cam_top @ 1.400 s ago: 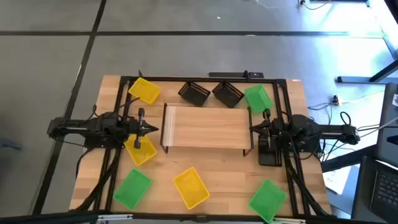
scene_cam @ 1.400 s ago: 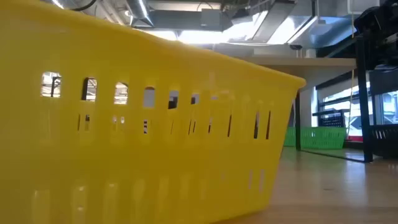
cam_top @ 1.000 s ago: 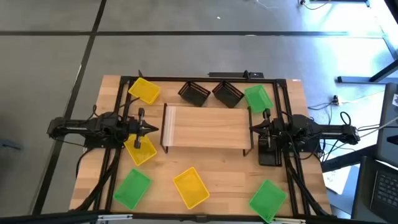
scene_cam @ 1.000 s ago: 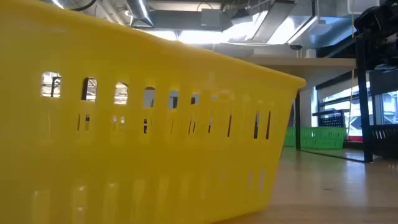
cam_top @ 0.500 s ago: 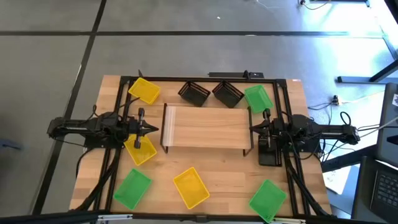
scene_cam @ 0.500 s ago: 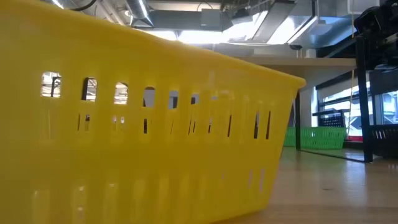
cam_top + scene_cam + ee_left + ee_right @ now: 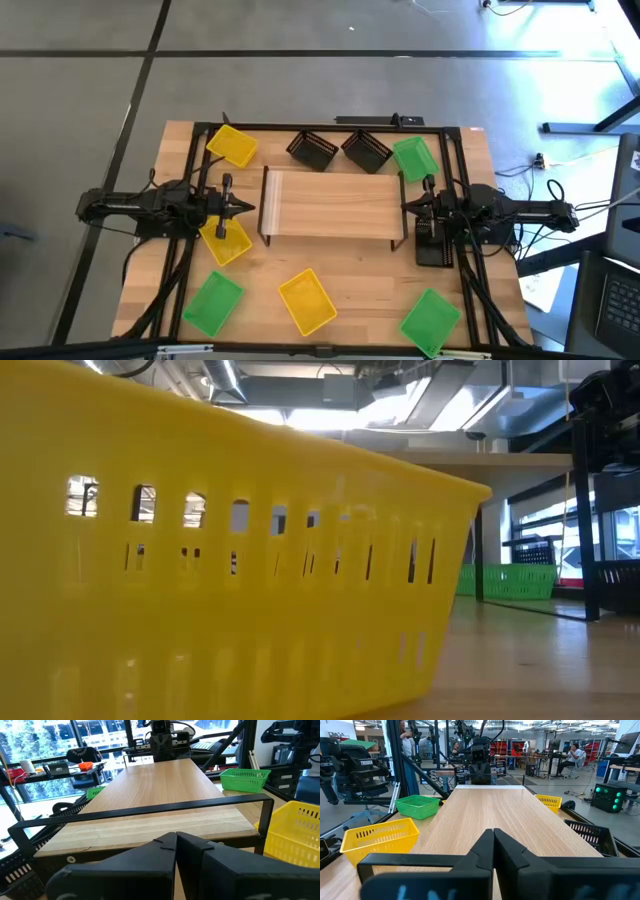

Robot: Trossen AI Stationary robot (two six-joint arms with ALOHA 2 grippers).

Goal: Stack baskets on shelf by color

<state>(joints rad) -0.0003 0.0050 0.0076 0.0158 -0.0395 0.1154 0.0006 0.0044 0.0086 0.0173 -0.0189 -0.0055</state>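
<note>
In the high view the light-wood shelf [image 7: 330,205] stands on its black legs mid-table with nothing on its board. Yellow baskets [image 7: 232,145] [image 7: 226,240] [image 7: 307,300], green baskets [image 7: 414,158] [image 7: 213,302] [image 7: 431,320] and black baskets [image 7: 311,150] [image 7: 366,150] [image 7: 433,243] sit flat on the tabletop around it. My left gripper [image 7: 250,208] is shut at the shelf's left end. My right gripper [image 7: 405,207] is shut at its right end. Each wrist view looks along the shelf board [image 7: 165,795] [image 7: 495,815] past shut fingers [image 7: 176,837] [image 7: 493,832]. A yellow basket [image 7: 230,560] fills the low view.
Black rails [image 7: 330,127] frame the tabletop on its far side and run under both arms. One yellow basket lies partly under the left arm, one black basket under the right arm. People and workstations [image 7: 575,752] show in the room beyond.
</note>
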